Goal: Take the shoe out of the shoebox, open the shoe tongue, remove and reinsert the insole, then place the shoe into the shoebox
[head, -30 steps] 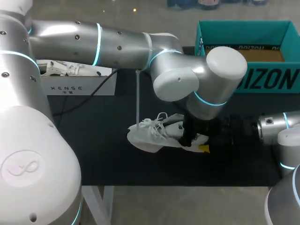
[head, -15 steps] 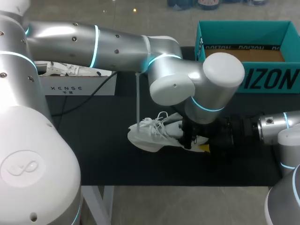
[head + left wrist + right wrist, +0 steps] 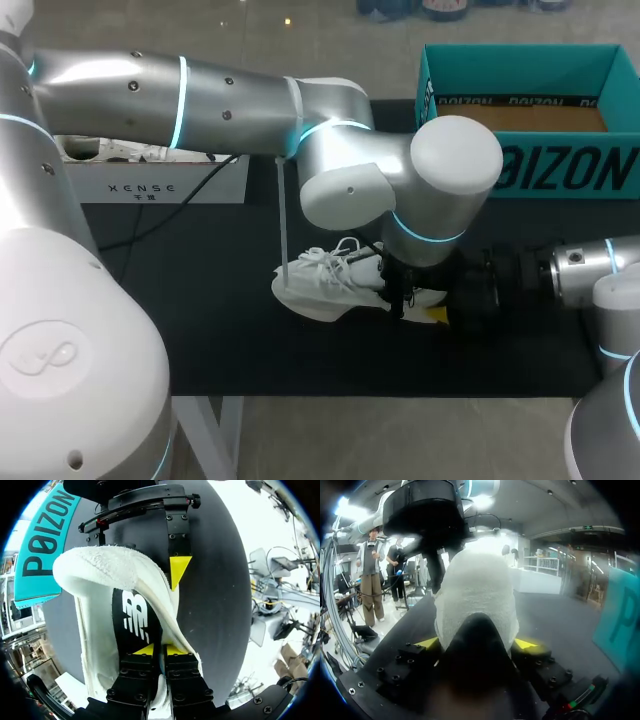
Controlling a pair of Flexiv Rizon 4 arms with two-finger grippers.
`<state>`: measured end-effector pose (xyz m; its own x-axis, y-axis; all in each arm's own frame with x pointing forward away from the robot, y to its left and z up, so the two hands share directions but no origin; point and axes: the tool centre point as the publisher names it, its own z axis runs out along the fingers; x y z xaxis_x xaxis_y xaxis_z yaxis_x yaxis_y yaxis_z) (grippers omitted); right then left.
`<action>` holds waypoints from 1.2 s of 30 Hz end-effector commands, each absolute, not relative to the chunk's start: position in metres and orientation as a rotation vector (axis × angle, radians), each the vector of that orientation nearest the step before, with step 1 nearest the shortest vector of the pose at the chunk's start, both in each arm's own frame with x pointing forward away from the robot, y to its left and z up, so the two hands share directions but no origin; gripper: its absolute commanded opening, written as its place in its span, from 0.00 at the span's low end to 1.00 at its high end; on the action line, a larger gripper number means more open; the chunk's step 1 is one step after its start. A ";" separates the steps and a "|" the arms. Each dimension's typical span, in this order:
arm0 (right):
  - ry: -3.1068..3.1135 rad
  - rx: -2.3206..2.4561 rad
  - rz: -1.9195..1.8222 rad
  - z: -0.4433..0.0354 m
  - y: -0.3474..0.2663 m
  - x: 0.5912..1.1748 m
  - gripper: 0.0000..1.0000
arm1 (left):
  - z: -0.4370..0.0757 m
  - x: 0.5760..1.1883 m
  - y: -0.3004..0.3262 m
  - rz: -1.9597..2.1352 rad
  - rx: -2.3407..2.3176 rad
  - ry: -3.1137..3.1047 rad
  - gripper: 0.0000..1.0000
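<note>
The white shoe (image 3: 325, 285) is out on the black table (image 3: 220, 330), lying near the middle with its toe toward my left and its laces (image 3: 325, 265) in a loose tangle on top. The teal shoebox (image 3: 520, 175) stands well apart from it at the far right corner, lid off, brown floor showing inside.

The left arm (image 3: 200, 95) comes across from the left side and hangs right over the shoe, its big wrist joint covering the heel end from above. From its own wrist view, the left gripper (image 3: 160, 650) is clenched tight, yellow tips almost together, down at the black insole inside the shoe's mouth. Just ahead of those fingers the black insole (image 3: 134, 625) lies flat inside the shoe, and the fuzzy white heel lining curves up beyond it.

The right arm (image 3: 590, 270) comes in low from the right. The right gripper (image 3: 476, 642) is grasping the shoe by the heel (image 3: 475, 590), one yellow tip pressed on each side of it. The left wrist view shows one of those tips against the shoe's outer wall.

At the table's far left sits a white box (image 3: 150, 185) with a cable trailing off beside it.
</note>
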<state>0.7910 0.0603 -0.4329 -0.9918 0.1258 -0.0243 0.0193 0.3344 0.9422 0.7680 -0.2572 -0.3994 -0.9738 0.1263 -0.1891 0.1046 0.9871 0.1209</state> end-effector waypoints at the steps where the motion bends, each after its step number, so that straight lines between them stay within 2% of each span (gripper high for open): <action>1: 2.494 0.137 1.753 -0.435 0.064 0.790 0.00 | -0.396 0.768 -0.256 0.144 0.164 2.918 0.00; 25: 2.494 0.137 1.753 -0.435 0.064 0.790 0.00 | -0.329 0.768 -0.232 -0.049 0.018 2.799 0.00; 36: 2.494 0.137 1.753 -0.435 0.064 0.790 0.00 | -0.326 0.767 -0.213 -0.134 -0.078 2.805 0.00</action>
